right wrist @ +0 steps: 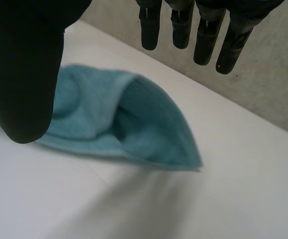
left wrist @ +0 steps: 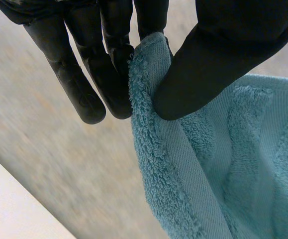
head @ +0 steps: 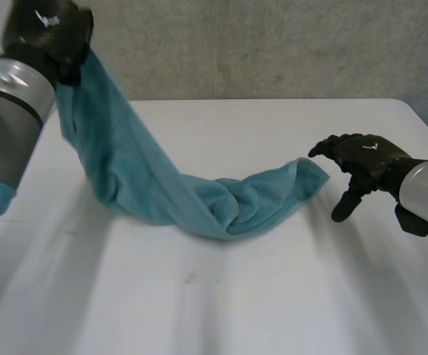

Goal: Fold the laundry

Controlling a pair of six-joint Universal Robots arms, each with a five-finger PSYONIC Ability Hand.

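Observation:
A teal towel (head: 154,185) hangs from my raised left hand (head: 47,33) at the far left and trails down across the white table (head: 273,296) to a bunched end near the middle. In the left wrist view the thumb (left wrist: 208,74) and fingers (left wrist: 109,69) pinch the towel's edge (left wrist: 148,74). My right hand (head: 365,159) hovers just right of the towel's lower end (head: 302,181), open with fingers bent, touching nothing. In the right wrist view that towel end (right wrist: 134,124) lies on the table below the fingertips (right wrist: 203,40) and thumb (right wrist: 24,74).
A grey wall (head: 273,44) runs behind the table's far edge. Bare tabletop stretches in front of the towel and around my right hand.

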